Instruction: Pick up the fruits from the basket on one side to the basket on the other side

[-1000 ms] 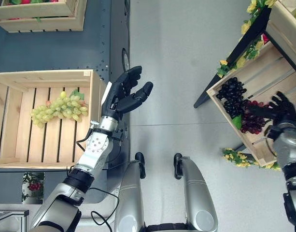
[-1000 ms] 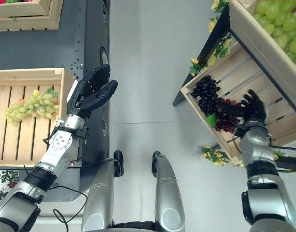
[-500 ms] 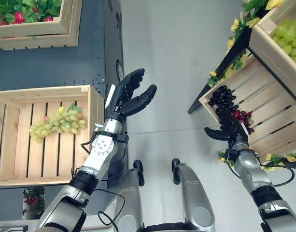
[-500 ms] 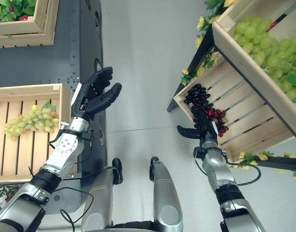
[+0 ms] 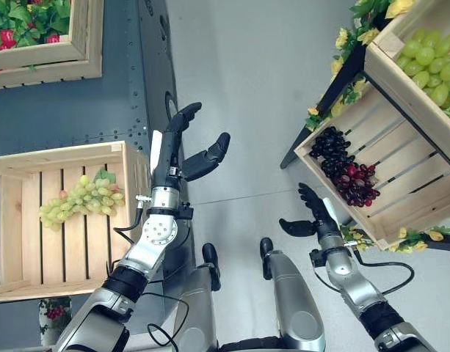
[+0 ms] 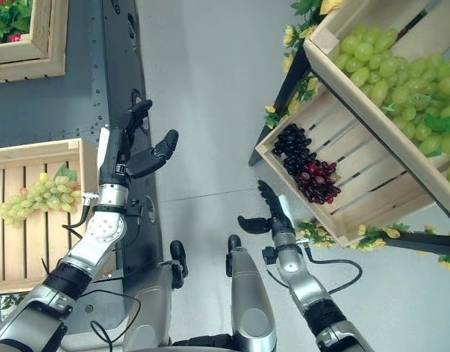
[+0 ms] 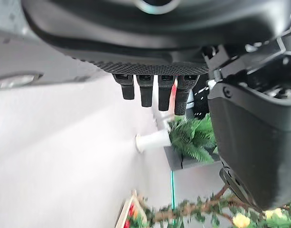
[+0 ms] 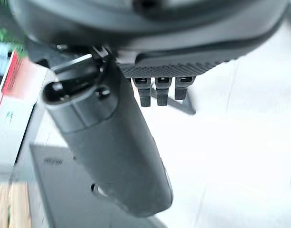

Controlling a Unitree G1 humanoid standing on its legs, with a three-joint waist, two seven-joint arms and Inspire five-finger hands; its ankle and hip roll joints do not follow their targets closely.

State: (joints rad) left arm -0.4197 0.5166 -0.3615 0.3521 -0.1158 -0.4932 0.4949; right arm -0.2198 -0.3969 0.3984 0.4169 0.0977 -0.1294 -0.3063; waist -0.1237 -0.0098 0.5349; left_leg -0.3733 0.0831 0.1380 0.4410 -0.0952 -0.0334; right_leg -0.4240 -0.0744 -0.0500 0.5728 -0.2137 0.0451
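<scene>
Though crosswise, green grapes untouched

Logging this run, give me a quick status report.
Left hand open, empty, beside left crate. Right hand open, empty, short of dark grapes. Green grapes in left crate. Nothing between.

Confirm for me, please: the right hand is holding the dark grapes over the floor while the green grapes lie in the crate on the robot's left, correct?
Not quite. The right hand is open and holds nothing; the dark grapes lie in the slanted crate on the right, as the left eye view shows. The green grapes do lie in the crate on the robot's left.
</scene>
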